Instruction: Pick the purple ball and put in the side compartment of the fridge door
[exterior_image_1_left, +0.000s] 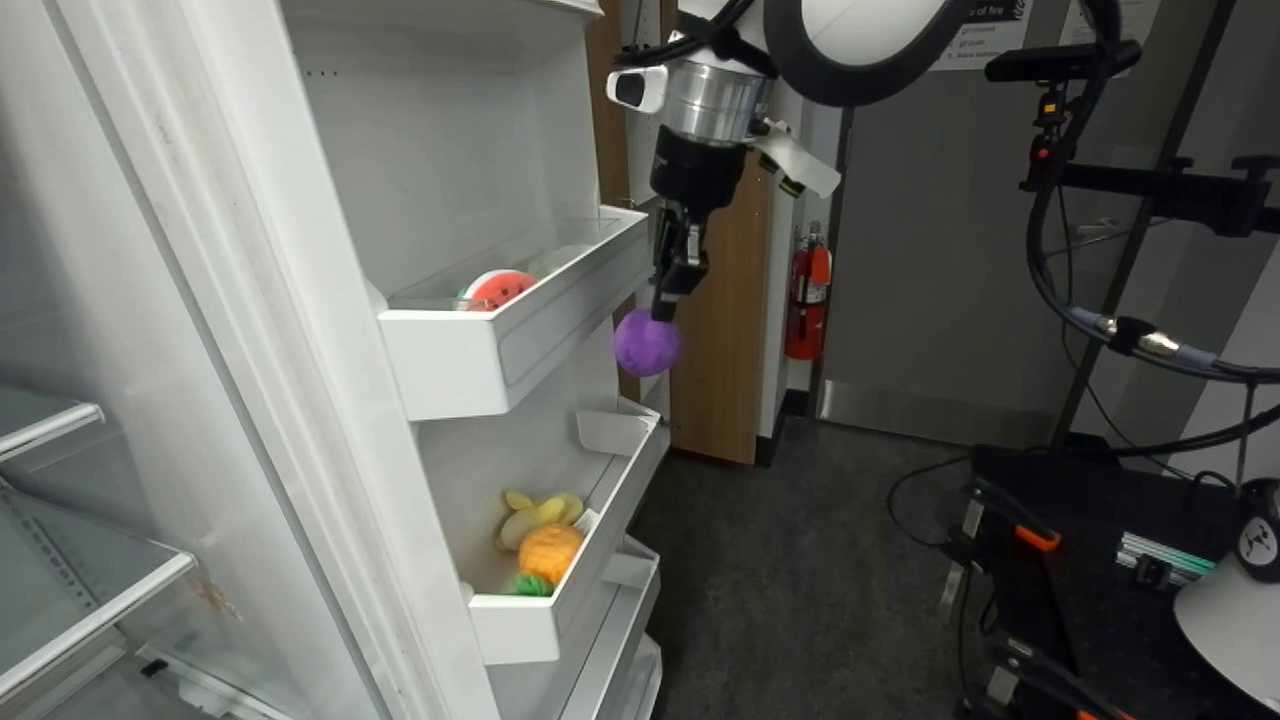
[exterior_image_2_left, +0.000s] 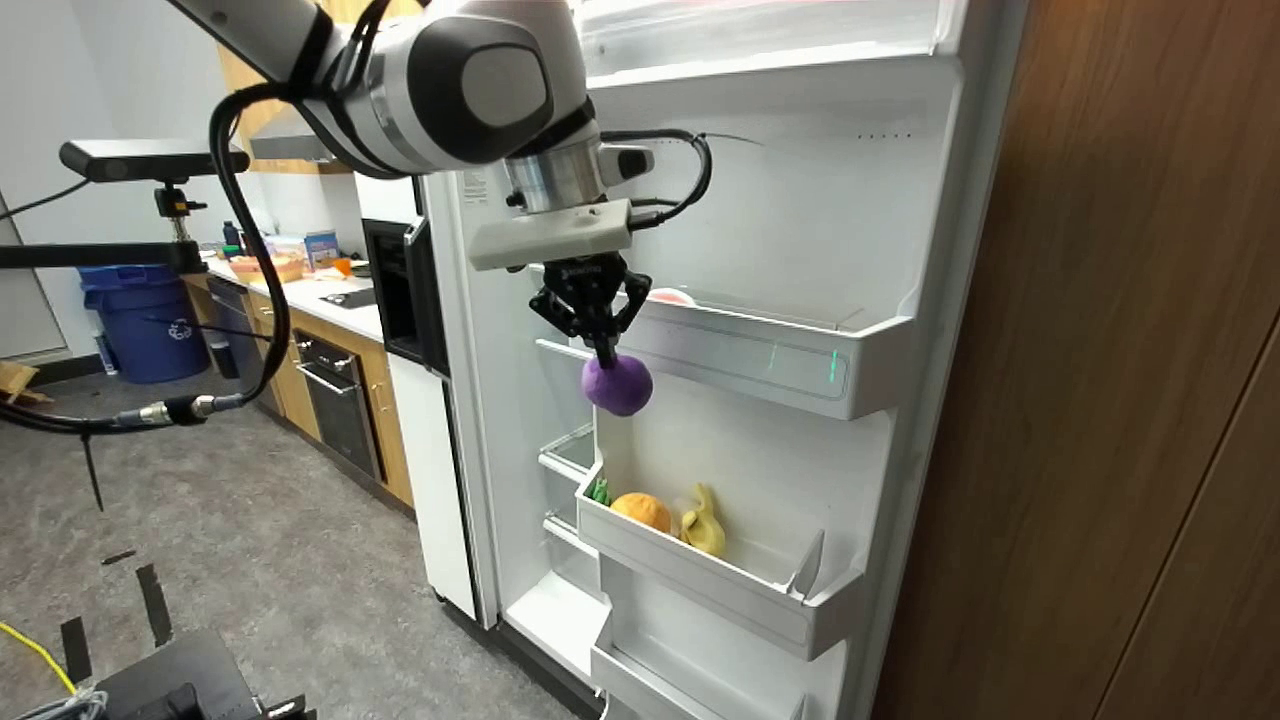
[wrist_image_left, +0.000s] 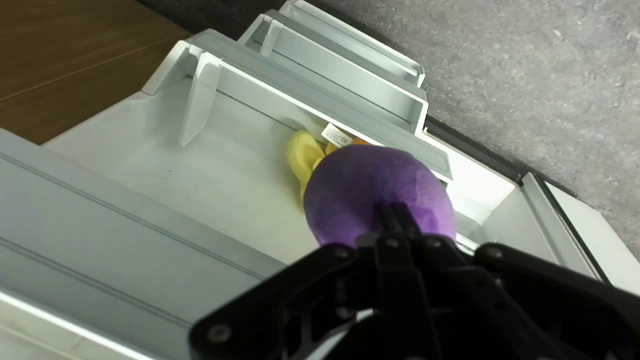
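The purple ball (exterior_image_1_left: 646, 345) hangs from my gripper (exterior_image_1_left: 663, 308) in front of the open white fridge door (exterior_image_1_left: 440, 130). The same ball (exterior_image_2_left: 618, 390) and gripper (exterior_image_2_left: 607, 360) show beside the door's bins in an exterior view. In the wrist view the fingers (wrist_image_left: 395, 215) are close together and pinch the ball (wrist_image_left: 355, 180) at its surface. The side compartment (exterior_image_1_left: 515, 630) is the lower white bin, below the ball's height; it also shows in an exterior view (exterior_image_2_left: 700, 576). In the wrist view the ball hides part of that bin (wrist_image_left: 300, 95).
An orange toy (exterior_image_1_left: 550, 552) and a yellow toy (exterior_image_2_left: 703, 522) lie in the side compartment. The bin above (exterior_image_2_left: 740, 350) holds a red watermelon piece (exterior_image_1_left: 503, 288) and juts out near my gripper. More bins (wrist_image_left: 345, 80) lie below. A wooden panel (exterior_image_2_left: 1110, 350) stands beside the door.
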